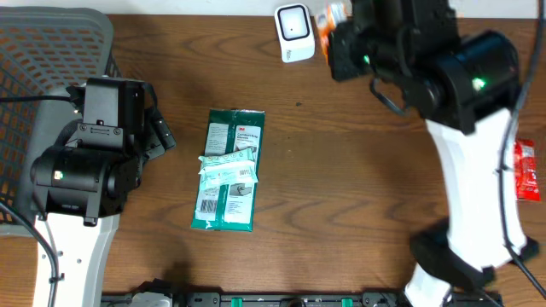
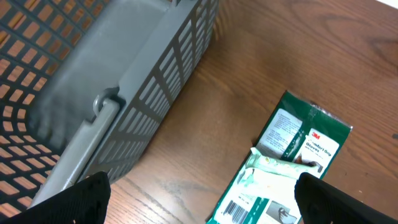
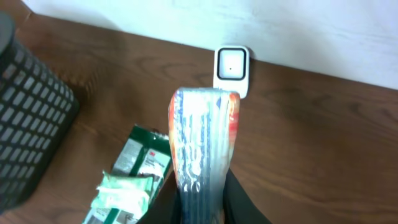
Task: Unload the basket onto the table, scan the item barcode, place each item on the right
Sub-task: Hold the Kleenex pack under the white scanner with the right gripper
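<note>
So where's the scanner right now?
The white scanner stands at the table's far edge in the overhead view, just left of the striped packet held in the right fingers, beyond the green 3M pack.

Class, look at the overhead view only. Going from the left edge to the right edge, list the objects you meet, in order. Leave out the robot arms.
grey basket → green packet → white scanner → orange-edged packet → red packet
</note>
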